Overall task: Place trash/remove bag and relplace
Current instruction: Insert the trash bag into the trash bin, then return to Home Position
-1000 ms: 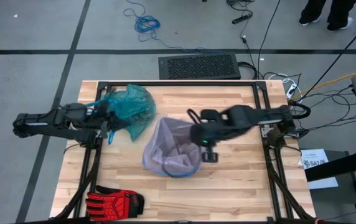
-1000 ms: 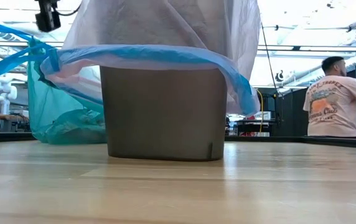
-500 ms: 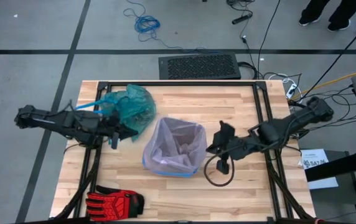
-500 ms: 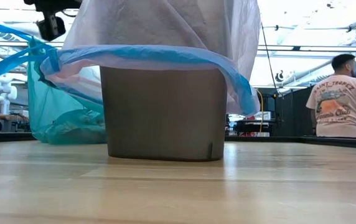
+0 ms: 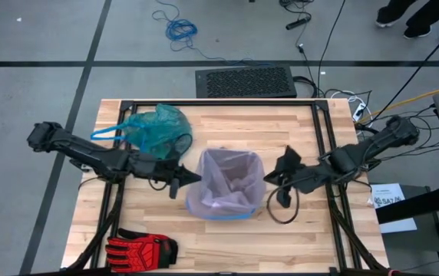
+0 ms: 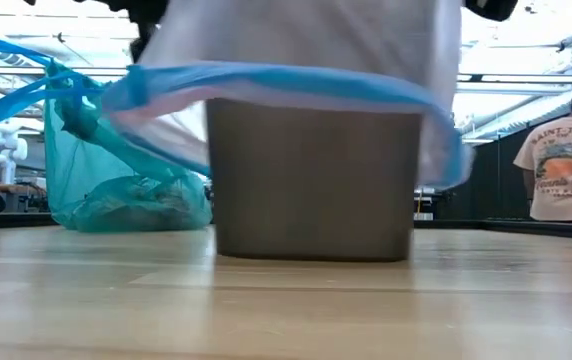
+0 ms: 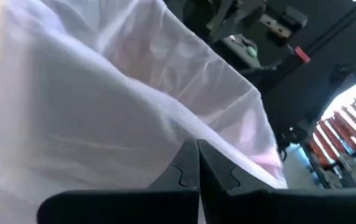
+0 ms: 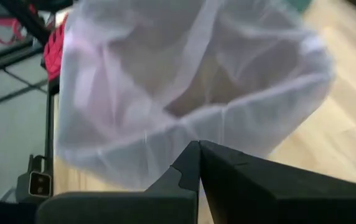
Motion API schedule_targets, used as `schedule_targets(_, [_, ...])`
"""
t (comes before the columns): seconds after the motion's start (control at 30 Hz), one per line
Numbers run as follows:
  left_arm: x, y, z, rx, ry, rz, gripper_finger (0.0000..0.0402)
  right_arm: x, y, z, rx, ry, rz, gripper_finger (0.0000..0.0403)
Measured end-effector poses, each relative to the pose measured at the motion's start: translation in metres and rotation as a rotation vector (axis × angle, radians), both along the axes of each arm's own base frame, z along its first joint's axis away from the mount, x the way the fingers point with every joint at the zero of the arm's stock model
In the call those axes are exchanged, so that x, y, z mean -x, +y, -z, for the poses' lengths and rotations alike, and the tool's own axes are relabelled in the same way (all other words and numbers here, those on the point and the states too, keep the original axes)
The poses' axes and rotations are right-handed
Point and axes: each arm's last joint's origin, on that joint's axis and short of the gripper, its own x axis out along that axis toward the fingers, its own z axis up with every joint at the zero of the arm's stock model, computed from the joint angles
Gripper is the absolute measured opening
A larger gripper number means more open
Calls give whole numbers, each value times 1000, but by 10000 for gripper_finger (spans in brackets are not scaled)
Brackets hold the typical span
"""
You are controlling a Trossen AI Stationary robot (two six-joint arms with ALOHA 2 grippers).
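Teal-green translucent plastic bag (image 5: 158, 129), thin and crumpled into a lumpy bundle with blue drawstring loops trailing from its top, lies on the far left part of the pale wooden slatted table (image 5: 296, 245), just behind and to the left of the bin. Through its film the low view shows a heap of contents near the bottom, too blurred to tell apart.

Left gripper (image 5: 195, 176) has its two dark fingers pressed together with nothing between them; the tips sit right at the left side of the pale lilac translucent bag (image 5: 227, 180), and from the wrist view the closed tips appear to touch the film, though contact is not certain. Right gripper (image 5: 272, 178) is likewise closed and holds nothing, its tips close beside the right side of the same lilac bag.

That lilac bag is thin, wrinkled and softly glossy, with a blue rim folded down over the outside of a grey-brown rectangular plastic bin (image 6: 311, 185) that stands upright near the middle of the table. The liner's mouth is open; what lies inside cannot be made out.

A red-and-black fabric glove (image 5: 139, 249) lies flat at the near left corner of the table, well apart from the bin. A person in a pale pink printed T-shirt (image 6: 571, 170) stands in the room beyond the table.
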Motion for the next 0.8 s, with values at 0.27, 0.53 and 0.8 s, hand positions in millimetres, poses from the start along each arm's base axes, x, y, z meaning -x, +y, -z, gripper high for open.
schedule_targets(0.27, [1,19,-8,-104,-56,-79,0,38,-14,-24,66,-129,33,0])
schedule_targets(0.53, [35,35,-23,-286,-33,-191,0,68,-36,22,33,-375,-26,0])
schedule_targets(0.8, [45,42,56,-289,-148,-154,0,91,-61,98,6,-732,-99,0])
